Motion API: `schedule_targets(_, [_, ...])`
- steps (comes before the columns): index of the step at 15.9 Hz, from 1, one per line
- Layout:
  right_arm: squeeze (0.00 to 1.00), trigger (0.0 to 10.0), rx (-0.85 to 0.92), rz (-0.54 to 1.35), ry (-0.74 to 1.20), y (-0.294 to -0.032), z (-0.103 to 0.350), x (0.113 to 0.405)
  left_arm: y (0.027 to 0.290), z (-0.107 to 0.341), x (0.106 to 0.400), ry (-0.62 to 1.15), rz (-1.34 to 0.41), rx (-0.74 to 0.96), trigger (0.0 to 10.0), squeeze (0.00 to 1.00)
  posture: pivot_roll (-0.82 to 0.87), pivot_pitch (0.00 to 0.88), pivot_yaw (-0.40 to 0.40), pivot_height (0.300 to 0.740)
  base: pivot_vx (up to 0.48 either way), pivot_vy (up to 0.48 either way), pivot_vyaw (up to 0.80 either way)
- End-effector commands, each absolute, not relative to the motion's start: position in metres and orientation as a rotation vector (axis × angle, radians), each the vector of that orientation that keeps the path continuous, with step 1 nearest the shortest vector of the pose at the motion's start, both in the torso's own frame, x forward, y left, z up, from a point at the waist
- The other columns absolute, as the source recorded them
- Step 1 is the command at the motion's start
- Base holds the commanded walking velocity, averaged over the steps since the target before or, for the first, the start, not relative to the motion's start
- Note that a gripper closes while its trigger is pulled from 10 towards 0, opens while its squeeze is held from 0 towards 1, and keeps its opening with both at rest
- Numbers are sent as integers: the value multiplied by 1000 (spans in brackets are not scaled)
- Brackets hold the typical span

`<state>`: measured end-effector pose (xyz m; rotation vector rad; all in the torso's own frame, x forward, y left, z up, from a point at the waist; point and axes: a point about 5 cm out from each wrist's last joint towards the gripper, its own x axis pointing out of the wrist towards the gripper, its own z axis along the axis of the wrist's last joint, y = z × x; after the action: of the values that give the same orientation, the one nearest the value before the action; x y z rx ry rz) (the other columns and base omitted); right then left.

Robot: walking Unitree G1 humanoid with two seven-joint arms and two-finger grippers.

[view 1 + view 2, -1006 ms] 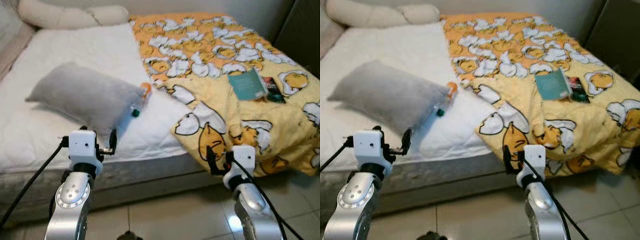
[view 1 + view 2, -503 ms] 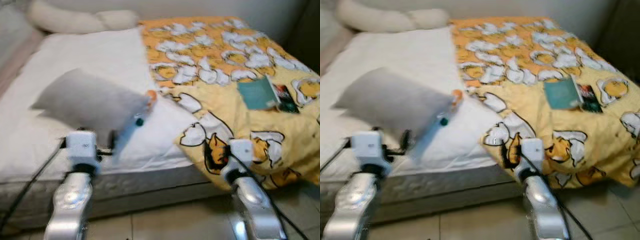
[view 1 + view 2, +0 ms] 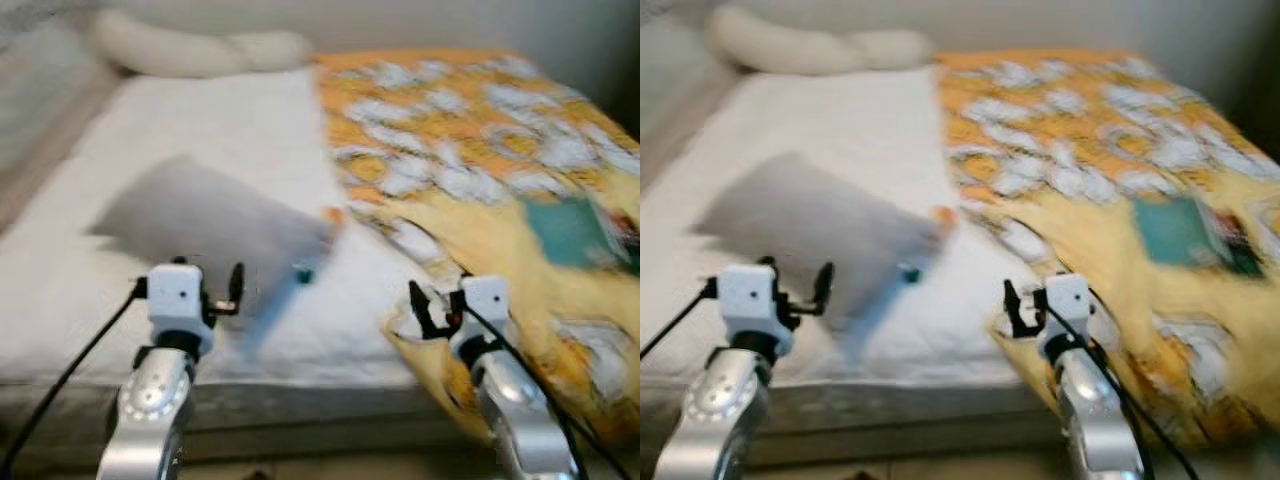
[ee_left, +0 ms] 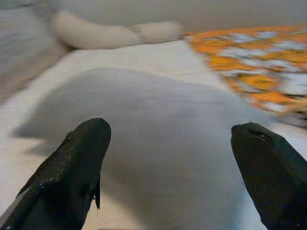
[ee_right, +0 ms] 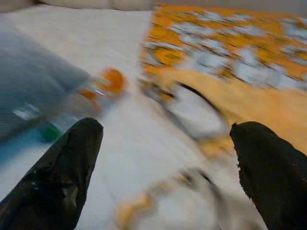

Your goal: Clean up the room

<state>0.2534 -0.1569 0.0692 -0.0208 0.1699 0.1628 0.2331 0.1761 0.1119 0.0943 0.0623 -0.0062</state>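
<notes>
Grey pillow (image 3: 210,225) blurred, flat on white bed (image 3: 190,120); left fingers (image 4: 81,158), right fingers (image 5: 72,163) wide apart, empty

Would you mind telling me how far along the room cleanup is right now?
Nothing looks done yet. The soft grey pillow and clear plastic bottle lie on the white-sheeted bed, the teal book on the rumpled yellow patterned blanket. In hand: nothing; left end effector and right end effector are open, short of the bed. Everything remains.

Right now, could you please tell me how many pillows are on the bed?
2: a grey pillow near the bed's front edge, before the left claw, and a long white pillow at the head. Others may be hidden.
</notes>
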Motion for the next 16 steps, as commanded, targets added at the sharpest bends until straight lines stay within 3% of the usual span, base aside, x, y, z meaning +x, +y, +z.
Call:
schedule_targets(1, [0,10000,20,190,166,-149,72,256,182,113,231,58,13,109,10000,0,43,0,-1,740,398,0,0])
schedule_targets(8, [0,10000,21,132,215,-155,67,255,176,120,227,37,-77,173,10000,0,42,0,0,740,374,0,0])
schedule_targets(16, [0,10000,83,134,325,-154,60,256,170,123,220,56,-191,186,10000,0,47,0,2,740,0,0,0])
